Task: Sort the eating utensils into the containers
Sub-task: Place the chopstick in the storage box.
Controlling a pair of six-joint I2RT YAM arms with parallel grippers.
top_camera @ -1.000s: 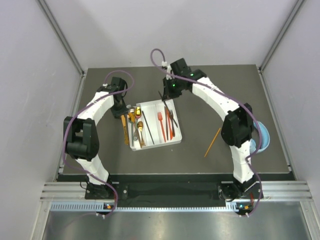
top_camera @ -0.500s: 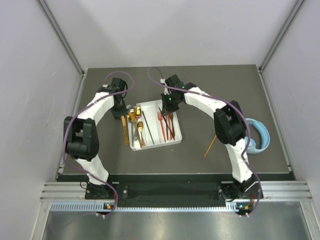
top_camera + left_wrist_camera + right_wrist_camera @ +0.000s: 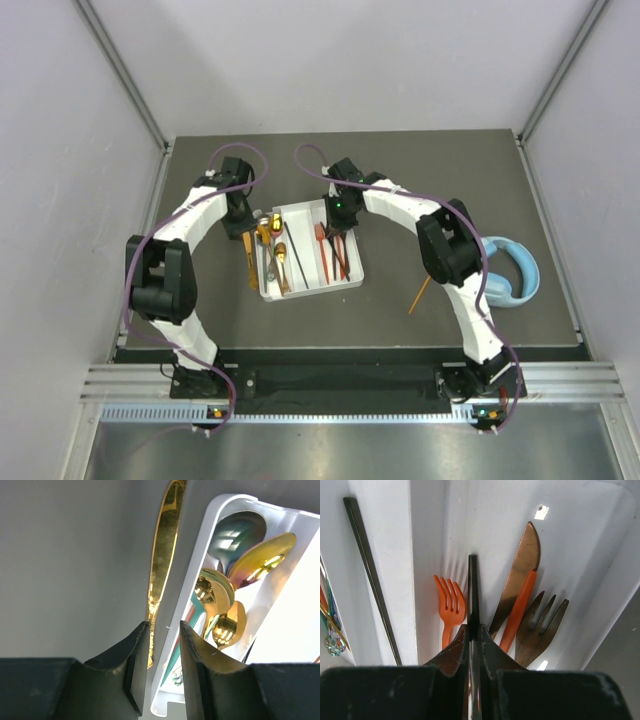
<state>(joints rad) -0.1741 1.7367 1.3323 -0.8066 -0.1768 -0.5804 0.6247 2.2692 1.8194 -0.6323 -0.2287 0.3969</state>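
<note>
Between the pressed-together fingers of the right gripper (image 3: 474,629) a thin black stick (image 3: 472,580) is pinched, its free end running straight out from the fingertips over the white tray (image 3: 592,580). Just left of the stick in that compartment lies an orange fork (image 3: 449,605). To its right lie a coppery knife, the orange handle of another utensil and a brown fork (image 3: 540,625). A second dark stick (image 3: 370,570) lies in the next compartment across the divider.

At the tray's other side, the left gripper (image 3: 164,627) stands partly spread and pinches nothing. Its fingers straddle the tray's rim and the near tip of a gold knife (image 3: 162,555), which lies on the table (image 3: 450,180) just beside the tray's outer wall. Shiny teal-tinted and gold spoons (image 3: 262,555) are heaped inside that end compartment.

Well apart, an orange stick (image 3: 424,285) lies on the table near light-blue headphones (image 3: 515,275).
</note>
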